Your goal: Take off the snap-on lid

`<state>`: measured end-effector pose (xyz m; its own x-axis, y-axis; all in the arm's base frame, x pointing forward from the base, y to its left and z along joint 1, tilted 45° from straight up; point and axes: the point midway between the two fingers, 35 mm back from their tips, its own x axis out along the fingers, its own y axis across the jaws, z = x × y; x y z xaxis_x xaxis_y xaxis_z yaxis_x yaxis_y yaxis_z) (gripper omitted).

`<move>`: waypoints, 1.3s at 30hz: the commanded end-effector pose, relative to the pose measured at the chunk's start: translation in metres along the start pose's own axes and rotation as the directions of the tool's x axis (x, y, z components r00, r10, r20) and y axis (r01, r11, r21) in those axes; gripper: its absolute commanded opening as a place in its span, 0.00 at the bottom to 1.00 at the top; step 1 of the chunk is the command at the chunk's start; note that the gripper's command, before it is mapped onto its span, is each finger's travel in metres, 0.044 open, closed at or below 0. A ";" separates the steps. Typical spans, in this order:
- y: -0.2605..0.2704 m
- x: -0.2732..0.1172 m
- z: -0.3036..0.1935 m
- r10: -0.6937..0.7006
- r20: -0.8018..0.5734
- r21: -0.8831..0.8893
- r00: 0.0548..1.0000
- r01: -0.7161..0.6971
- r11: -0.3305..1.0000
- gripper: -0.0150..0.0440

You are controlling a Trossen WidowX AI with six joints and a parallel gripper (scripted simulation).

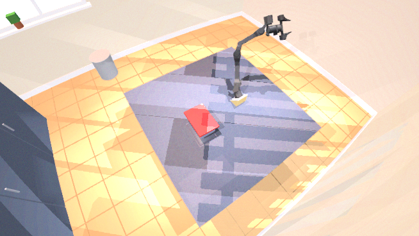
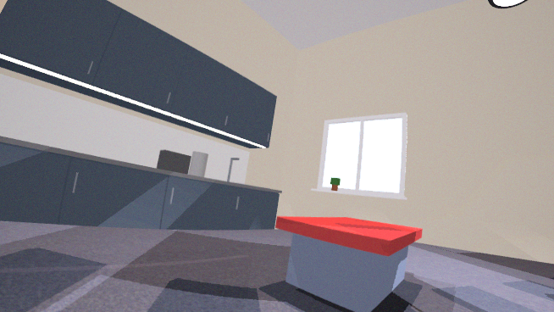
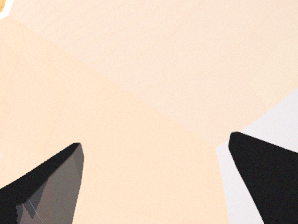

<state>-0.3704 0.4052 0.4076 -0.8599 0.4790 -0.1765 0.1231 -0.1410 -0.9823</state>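
The storage box is blue-grey and stands upright on the grey-purple table. The red lid lies on top of the box, right side up, and covers its opening. A slim darker red shape shows on the lid's top; whether it is a raised part or a shadow I cannot tell. My gripper is open, with nothing between its fingers. It is up and far from the box, toward the upper right in the top view, and points away from it. The wrist view shows mostly walls and ceiling beyond the fingers.
The arm's base stands on the table to the upper right of the box in the top view. Dark cabinets and a grey cylinder stand beyond the table's edges. Striped shadows cross the table.
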 end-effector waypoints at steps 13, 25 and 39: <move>0.065 -0.058 -0.131 0.147 -0.392 0.519 0.908 0.086 0.850 0.65; 0.131 -0.133 -0.215 0.314 -0.637 0.732 0.704 0.425 0.533 0.65; 0.248 -0.303 -0.292 0.593 -0.786 0.193 0.172 0.981 -0.030 0.65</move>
<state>0.0188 0.4957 0.2171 0.1854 0.7518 -0.6328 -0.9769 0.0715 -0.2013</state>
